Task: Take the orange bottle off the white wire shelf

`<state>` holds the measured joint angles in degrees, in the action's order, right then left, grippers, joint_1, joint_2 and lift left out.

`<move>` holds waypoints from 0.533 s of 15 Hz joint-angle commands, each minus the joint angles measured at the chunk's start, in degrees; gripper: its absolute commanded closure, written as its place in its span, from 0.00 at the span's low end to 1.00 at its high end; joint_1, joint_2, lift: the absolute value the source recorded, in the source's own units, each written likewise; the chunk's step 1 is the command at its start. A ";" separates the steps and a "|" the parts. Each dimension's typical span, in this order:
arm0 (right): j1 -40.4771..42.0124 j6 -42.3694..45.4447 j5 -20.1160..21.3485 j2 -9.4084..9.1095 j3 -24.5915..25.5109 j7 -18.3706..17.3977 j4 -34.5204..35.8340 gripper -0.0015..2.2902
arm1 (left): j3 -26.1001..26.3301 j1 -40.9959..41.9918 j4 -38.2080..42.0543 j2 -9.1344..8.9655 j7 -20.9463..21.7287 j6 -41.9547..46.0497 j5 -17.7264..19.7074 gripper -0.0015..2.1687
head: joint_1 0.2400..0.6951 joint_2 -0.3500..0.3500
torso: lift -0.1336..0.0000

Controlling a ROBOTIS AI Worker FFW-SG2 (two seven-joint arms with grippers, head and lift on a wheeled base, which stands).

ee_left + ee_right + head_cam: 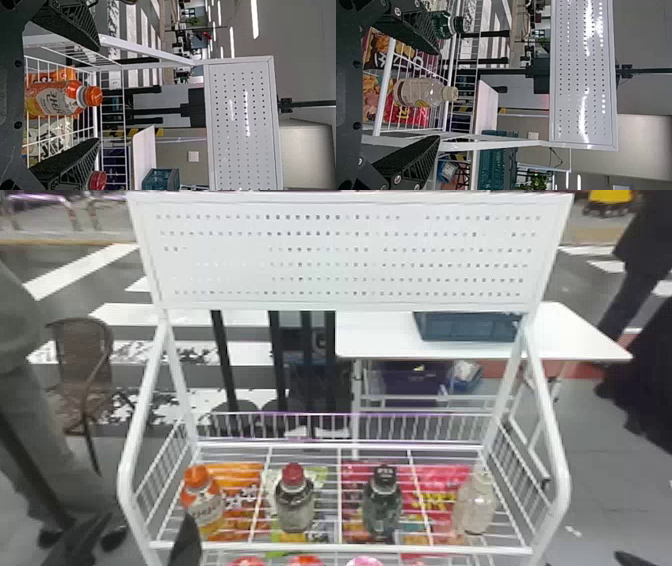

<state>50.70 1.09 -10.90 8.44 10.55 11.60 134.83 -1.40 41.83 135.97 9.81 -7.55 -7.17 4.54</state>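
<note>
At left gripper (186, 542): released, spread wide, with open room on either side of orange bottle (202, 510). Standing just inside left edge of white wire shelf (340, 547).

The head camera is looking forward and down at the white wire shelf (340, 547) and perforated panel (350, 255). From lower and nearer, the sideways-turned wrist cameras are facing forward, the left toward the orange bottle (202, 510), the right toward the clear bottle (475, 505). All three are sharing shelf and panel.
</note>
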 commanded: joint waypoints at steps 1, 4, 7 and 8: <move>-0.07 0.00 -0.09 0.00 -0.09 0.00 0.00 0.06 | 0.00 0.00 0.00 0.04 -0.01 0.00 0.03 0.04 | 0.57 0.50 | 1.00; -0.07 0.00 -0.09 -0.09 -0.09 0.00 -0.09 0.06 | 0.00 0.18 0.09 -0.05 -0.01 0.00 0.03 0.04 | 0.57 0.50 | 1.00; -0.07 0.00 -0.09 -0.09 -0.09 0.00 -0.09 0.06 | 0.09 0.18 0.09 -0.05 -0.01 -0.18 0.03 0.04 | 0.57 0.50 | 1.00; 0.02 0.00 -0.09 -0.09 -0.09 0.00 0.00 0.06 | 0.09 0.18 0.09 -0.05 -0.01 -0.18 0.03 0.04 | 0.57 0.50 | 1.00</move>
<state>50.64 1.09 -10.99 8.35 10.45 11.60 134.74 -1.32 42.01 136.05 9.76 -7.56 -7.24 4.57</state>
